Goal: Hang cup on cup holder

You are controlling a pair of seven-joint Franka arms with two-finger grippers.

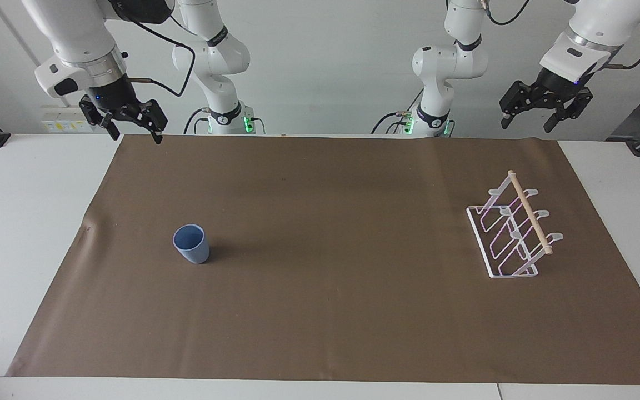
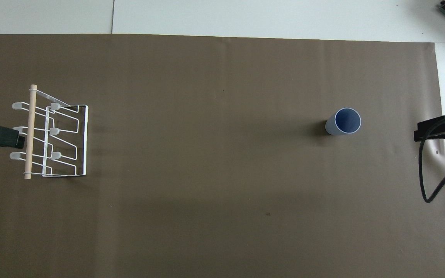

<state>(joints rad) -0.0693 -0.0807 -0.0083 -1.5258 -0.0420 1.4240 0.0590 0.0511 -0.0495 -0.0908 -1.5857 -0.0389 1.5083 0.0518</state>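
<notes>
Black tools [image 1: 133, 125] [image 1: 545, 114] raised, spread, cup [image 1: 191, 244] upright

Bright, even light; soft shadows

the facing camera looked down from high across the table [image 1: 14, 222] toward both arms. the overhead camera looked steeply down from above the robots. both shared the brown mat [image 2: 214, 154], half a turn apart.

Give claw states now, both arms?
Left claw: open, holding nothing, raised at its end of the table.
Right claw: open, holding nothing, raised at its end.
</notes>
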